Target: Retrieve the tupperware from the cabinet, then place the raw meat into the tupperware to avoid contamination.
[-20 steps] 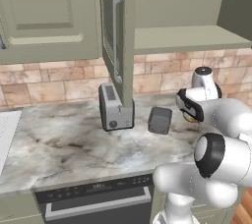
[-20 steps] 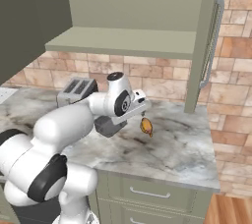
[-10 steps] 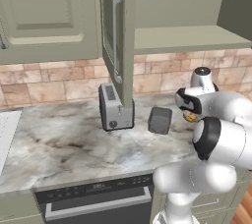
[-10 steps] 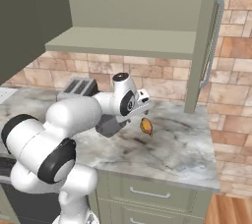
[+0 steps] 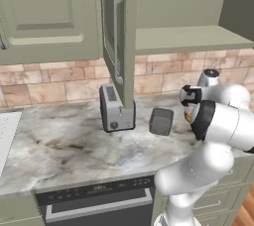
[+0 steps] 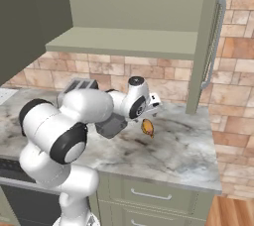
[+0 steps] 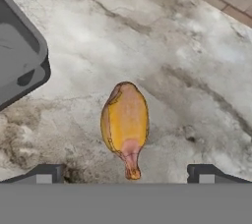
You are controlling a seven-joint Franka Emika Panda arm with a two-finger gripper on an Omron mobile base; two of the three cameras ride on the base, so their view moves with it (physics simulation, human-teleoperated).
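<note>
The raw meat (image 7: 125, 122), a glossy orange-brown drumstick, lies on the marble counter between my fingertips (image 7: 47, 174). My gripper (image 7: 126, 175) is open and hovers just above the meat, holding nothing. The tupperware (image 7: 17, 66), a dark grey shallow box, sits close beside the meat on the counter. From the right base the gripper (image 6: 149, 113) hangs over the raw meat (image 6: 147, 127), with the tupperware (image 6: 111, 126) to its left. From the left base the tupperware (image 5: 161, 121) stands left of the gripper (image 5: 188, 111). The cabinet (image 5: 188, 39) stands open above.
A silver toaster (image 5: 116, 113) stands on the counter left of the tupperware, under the open cabinet door (image 5: 119, 36). The other door (image 6: 211, 41) swings out at the right. A brick backsplash (image 6: 163, 88) runs behind, and an oven front (image 5: 99, 202) sits below the counter edge.
The hand has shifted a little sideways until it is over the raw meat, and the elbow has moved up. The jaws stayed open; meat and tupperware have not moved.
</note>
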